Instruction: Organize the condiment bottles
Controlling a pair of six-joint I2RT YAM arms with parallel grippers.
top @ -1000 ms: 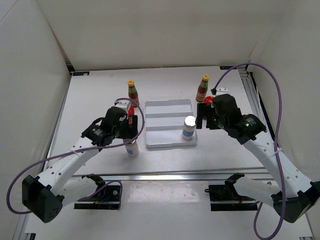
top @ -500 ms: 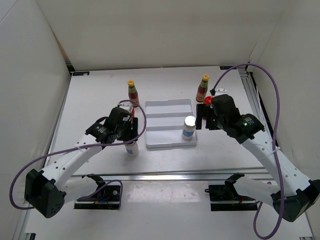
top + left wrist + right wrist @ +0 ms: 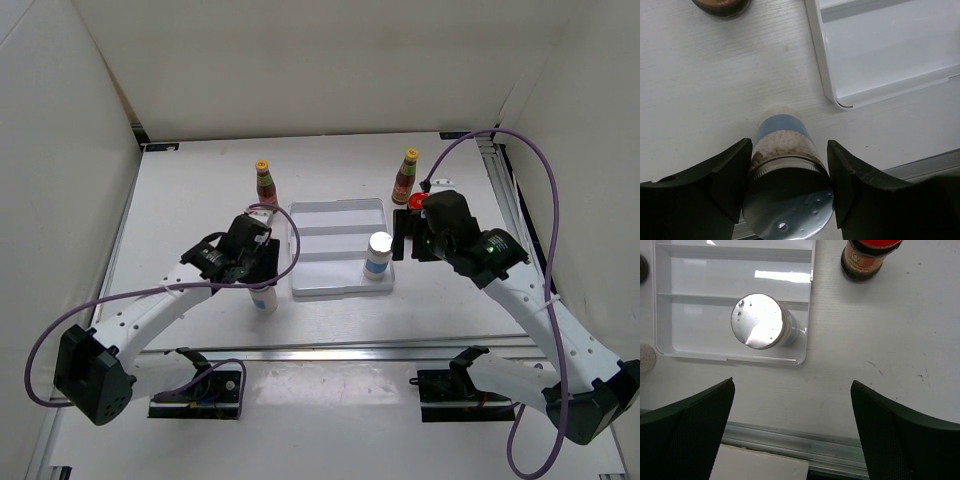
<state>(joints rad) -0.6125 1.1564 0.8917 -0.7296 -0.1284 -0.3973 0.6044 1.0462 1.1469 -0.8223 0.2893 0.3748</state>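
A white shaker [image 3: 785,150] with a silver top stands on the table just left of the tray's front corner. My left gripper [image 3: 789,152] is shut on the shaker [image 3: 265,299], a finger against each side of its lid. A second shaker [image 3: 379,252] stands in the front right compartment of the white ribbed tray [image 3: 335,215]. My right gripper [image 3: 405,236] hangs open to the right of this shaker [image 3: 760,322], holding nothing. Two slim dark-red bottles with yellow caps [image 3: 265,183] [image 3: 405,175] stand behind the tray's corners. A red-lidded jar [image 3: 867,260] sits right of the tray.
A second dark jar [image 3: 722,4] stands on the table just beyond the held shaker. The metal rail [image 3: 330,352] runs along the near table edge. White walls enclose the table on three sides. The tray [image 3: 690,290] holds only the one shaker.
My left gripper's fingers have closed in from wide open onto the shaker, and the left arm has eased slightly right. The right arm has not moved.
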